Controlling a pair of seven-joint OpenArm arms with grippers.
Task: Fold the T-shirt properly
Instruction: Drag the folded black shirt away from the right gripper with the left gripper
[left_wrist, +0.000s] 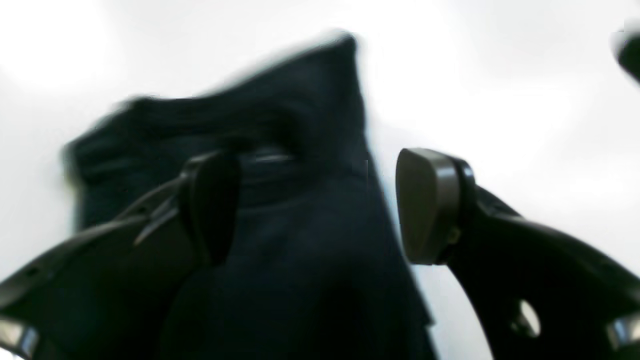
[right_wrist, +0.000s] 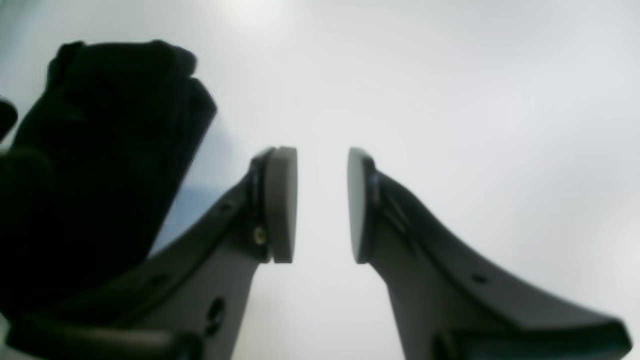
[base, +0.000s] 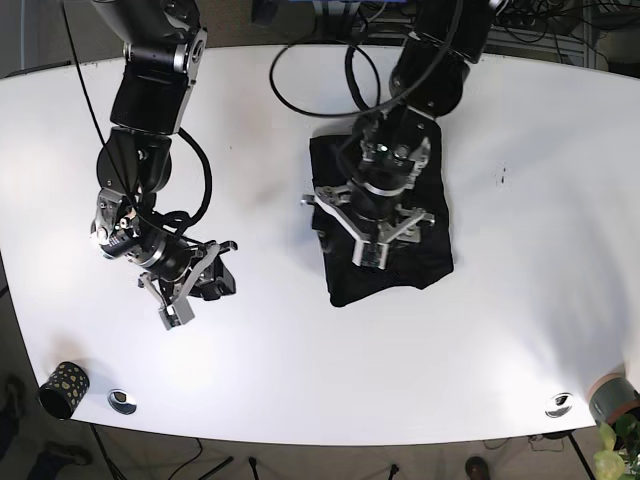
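the black t-shirt (base: 385, 225) lies folded (a compact dark rectangle) near the middle of the white table (base: 520, 320). the left gripper (base: 368, 228) hovers over it with its 2 jaws spread apart, nothing between them. the right gripper (base: 196, 283) sits well apart over bare table, jaws nearly shut and empty.

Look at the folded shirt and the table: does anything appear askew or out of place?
The T-shirt is folded into a compact rectangle but lies slightly rotated on the white table, its lower edge slanting. The left gripper hovers open above it; the right gripper is nearly shut over bare table. Nothing else stands out.
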